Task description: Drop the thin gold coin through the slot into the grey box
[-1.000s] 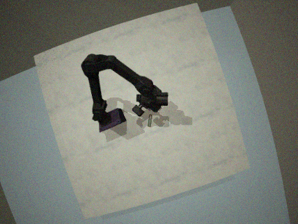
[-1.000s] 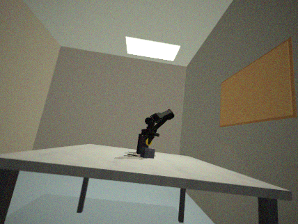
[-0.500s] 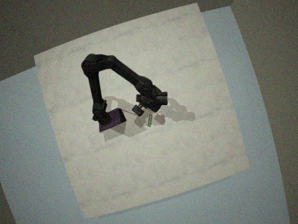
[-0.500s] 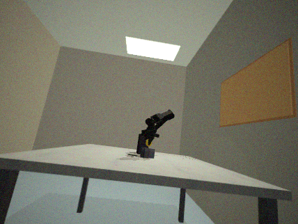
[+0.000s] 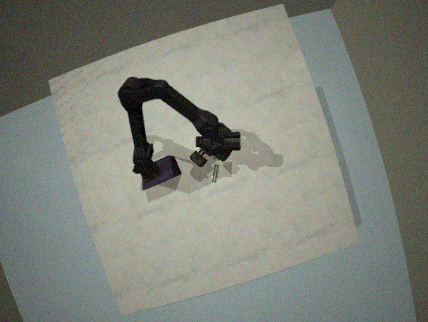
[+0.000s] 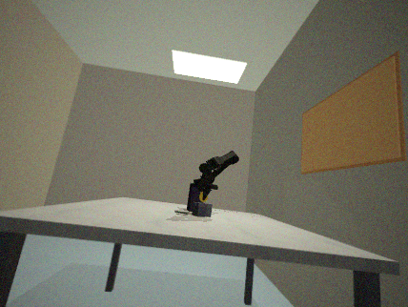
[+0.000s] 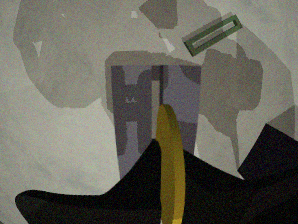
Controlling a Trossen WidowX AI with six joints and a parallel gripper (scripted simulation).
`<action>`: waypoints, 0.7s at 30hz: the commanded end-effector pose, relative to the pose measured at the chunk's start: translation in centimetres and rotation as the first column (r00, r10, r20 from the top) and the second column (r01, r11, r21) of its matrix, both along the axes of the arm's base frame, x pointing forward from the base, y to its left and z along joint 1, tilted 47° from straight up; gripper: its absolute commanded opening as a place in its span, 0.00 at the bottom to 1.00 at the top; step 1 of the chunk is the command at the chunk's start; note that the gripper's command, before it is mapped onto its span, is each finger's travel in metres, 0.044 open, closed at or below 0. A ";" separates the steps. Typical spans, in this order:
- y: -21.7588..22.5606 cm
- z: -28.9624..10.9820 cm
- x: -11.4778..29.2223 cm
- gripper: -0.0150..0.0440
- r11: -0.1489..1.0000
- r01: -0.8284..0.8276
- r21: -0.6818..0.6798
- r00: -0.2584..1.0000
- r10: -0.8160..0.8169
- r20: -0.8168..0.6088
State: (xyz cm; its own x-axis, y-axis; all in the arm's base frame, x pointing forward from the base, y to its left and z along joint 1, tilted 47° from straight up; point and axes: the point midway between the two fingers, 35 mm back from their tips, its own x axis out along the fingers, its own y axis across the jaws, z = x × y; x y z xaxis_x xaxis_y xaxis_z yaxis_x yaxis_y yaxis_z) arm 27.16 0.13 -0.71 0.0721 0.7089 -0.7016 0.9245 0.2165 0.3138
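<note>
My gripper (image 7: 160, 147) (image 6: 205, 190) is shut on the gold coin (image 7: 168, 129) (image 6: 201, 195) and holds it edge-on, pointing down. The coin hangs just above the grey box (image 7: 133, 116) (image 6: 204, 210) (image 5: 199, 158). In the wrist view the coin's lower end lies over the lid, roughly in line with a narrow dark slot (image 7: 158, 90). The dark-green holder (image 7: 232, 23) (image 5: 215, 172) lies empty on the table just beyond the box. The coin is hidden in the overhead view.
The arm's black base stands close beside the box. The pale table top (image 5: 225, 240) (image 6: 119, 214) stretches wide on all sides. A wall with an orange panel (image 6: 353, 129) is at the right.
</note>
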 end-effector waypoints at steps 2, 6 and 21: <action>0.3 -0.2 -0.1 0.25 1.000 0.005 0.006 1.000 -0.005 -0.006; 0.4 -0.3 -0.1 0.25 1.000 0.005 0.007 1.000 -0.005 -0.006; 0.3 -0.3 0.0 0.53 1.000 0.000 0.000 1.000 0.000 0.001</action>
